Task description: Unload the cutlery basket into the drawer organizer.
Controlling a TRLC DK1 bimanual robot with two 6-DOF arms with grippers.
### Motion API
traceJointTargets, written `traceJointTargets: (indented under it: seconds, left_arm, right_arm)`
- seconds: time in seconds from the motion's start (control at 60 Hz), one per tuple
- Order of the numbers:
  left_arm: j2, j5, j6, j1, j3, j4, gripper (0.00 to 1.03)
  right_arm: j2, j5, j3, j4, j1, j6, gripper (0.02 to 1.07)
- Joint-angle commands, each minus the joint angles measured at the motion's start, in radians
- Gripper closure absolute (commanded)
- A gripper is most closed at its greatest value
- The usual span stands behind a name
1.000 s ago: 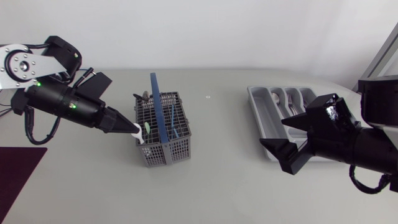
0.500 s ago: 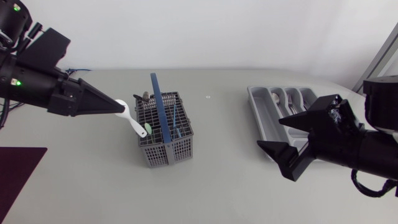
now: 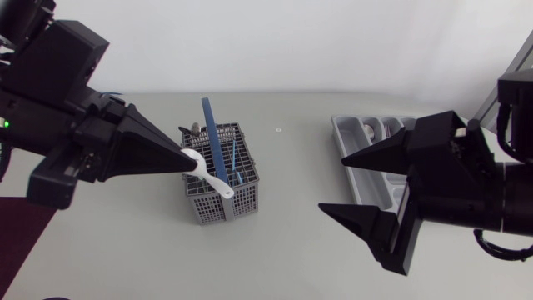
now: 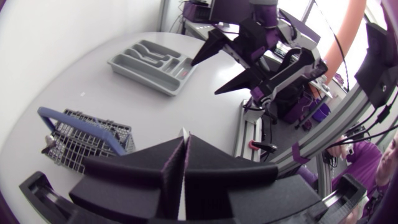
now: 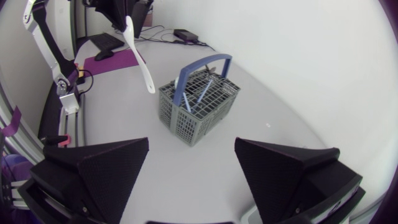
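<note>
The grey wire cutlery basket [image 3: 218, 185] with a blue handle [image 3: 210, 137] stands left of the table's middle, with blue utensils [image 3: 238, 165] upright in it. High above it, my left gripper [image 3: 185, 158] is shut on a white plastic utensil [image 3: 211, 177] that slants down over the basket. In the right wrist view this white utensil [image 5: 140, 57] hangs clear of the basket [image 5: 199, 102]. In the left wrist view only a thin white edge [image 4: 184, 180] shows between the closed fingers. The grey drawer organizer [image 3: 356, 137] lies at the right. My right gripper [image 3: 333, 185] is open and raised in front of it.
The organizer holds some metal cutlery [image 3: 369, 129] in its far compartments, and my right arm covers its near part. A dark purple mat [image 3: 18, 229] lies at the table's left edge. Bare tabletop [image 3: 283, 225] spans from the basket to the organizer.
My left gripper has pulled the white utensil up out of the basket and risen toward the head camera. My right gripper has risen too, staying open.
</note>
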Motion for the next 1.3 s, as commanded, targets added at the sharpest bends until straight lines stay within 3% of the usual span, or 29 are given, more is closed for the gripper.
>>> traceJointTargets:
  seconds: [0.0, 0.117, 0.417, 0.533, 0.783, 1.133, 1.283]
  left_arm:
    - [0.044, 0.039, 0.057, -0.031, 0.006, 0.004, 0.89]
    - [0.123, 0.082, 0.1, -0.08, 0.022, -0.002, 0.89]
    - [0.329, 0.23, 0.225, -0.117, 0.132, -0.059, 0.89]
    - [0.41, 0.264, 0.306, -0.123, 0.209, -0.16, 0.89]
    - [0.515, 0.27, 0.402, -0.114, 0.321, -0.295, 0.89]
    - [0.576, 0.272, 0.479, -0.081, 0.371, -0.36, 0.89]
    - [0.591, 0.281, 0.539, -0.06, 0.388, -0.41, 0.89]
  right_arm:
    - [0.035, -0.044, 0.034, -0.019, 0.019, -0.033, 0.13]
    - [0.074, -0.097, 0.049, -0.025, 0.048, -0.043, 0.13]
    - [0.186, -0.251, 0.064, -0.019, 0.035, -0.137, 0.16]
    - [0.226, -0.292, 0.083, -0.021, 0.02, -0.178, 0.17]
    - [0.319, -0.424, 0.152, -0.038, -0.043, -0.261, 0.31]
    - [0.42, -0.478, 0.195, -0.055, -0.034, -0.329, 0.74]
    - [0.453, -0.479, 0.204, -0.058, -0.02, -0.33, 0.77]
